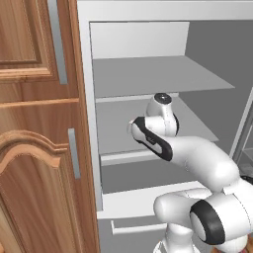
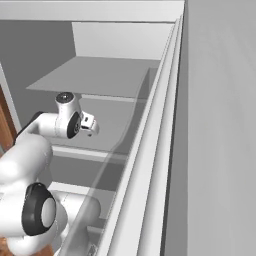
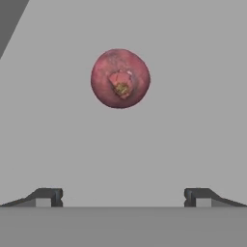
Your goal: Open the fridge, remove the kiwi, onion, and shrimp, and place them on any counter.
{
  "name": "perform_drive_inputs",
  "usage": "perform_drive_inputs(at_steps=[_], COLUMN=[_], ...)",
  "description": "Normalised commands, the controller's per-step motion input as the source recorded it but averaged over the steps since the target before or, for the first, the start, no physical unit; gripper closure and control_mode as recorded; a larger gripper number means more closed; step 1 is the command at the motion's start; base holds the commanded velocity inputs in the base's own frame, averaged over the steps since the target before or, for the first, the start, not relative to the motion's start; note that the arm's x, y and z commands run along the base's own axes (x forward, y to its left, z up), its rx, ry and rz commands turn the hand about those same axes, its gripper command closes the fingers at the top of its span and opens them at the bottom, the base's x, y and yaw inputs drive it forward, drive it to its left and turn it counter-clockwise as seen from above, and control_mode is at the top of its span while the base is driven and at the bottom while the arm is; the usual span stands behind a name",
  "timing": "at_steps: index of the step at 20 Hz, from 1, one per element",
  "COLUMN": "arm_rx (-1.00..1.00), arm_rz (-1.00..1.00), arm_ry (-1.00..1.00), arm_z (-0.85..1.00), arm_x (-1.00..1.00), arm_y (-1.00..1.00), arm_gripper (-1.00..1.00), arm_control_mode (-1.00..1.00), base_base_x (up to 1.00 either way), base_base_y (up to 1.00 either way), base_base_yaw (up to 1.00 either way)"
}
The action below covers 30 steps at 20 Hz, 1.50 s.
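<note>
The fridge (image 1: 85, 99) stands open, showing its white shelves. My arm reaches in over the middle shelf (image 1: 118, 126). In the hand view the reddish-purple onion (image 3: 120, 78) lies on the grey shelf floor straight ahead, a short way beyond my gripper (image 3: 123, 197). The gripper is open and its two dark fingertips (image 3: 49, 197) stand wide apart with nothing between them. The onion sits centred between the finger lines and is not touched. The kiwi, the shrimp and the counter are out of view.
A brown wooden cabinet (image 1: 34, 148) with grey bar handles borders the fridge on the left. The swung-open fridge door (image 2: 215, 125) fills the right side. An upper shelf (image 1: 148, 74) lies above the hand, and a white bottom drawer (image 1: 128, 202) sits below.
</note>
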Motion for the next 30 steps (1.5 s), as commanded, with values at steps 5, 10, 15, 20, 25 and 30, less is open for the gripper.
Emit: perform_drive_inputs(at_steps=[5,10,15,20,25,30], arm_rx=[0.0,0.0,0.0,0.0,0.0,0.0], arm_rz=[0.0,0.0,0.0,0.0,0.0,0.0], arm_ry=[0.0,0.0,0.0,0.0,0.0,0.0], arm_z=[-0.05,-0.09,-0.08,-0.11,-0.13,-0.12], arm_x=[0.21,0.17,0.23,0.2,0.23,0.17], arm_y=[0.1,0.01,0.0,0.0,0.0,0.0], arm_gripper=[-1.0,-1.0,-1.0,-1.0,-1.0,-1.0], arm_control_mode=[-1.0,-1.0,-1.0,-1.0,-1.0,-1.0], base_base_x=[0.0,0.0,0.0,0.0,0.0,0.0], base_base_y=[0.0,0.0,0.0,0.0,0.0,0.0], base_base_yaw=[0.0,0.0,0.0,0.0,0.0,0.0])
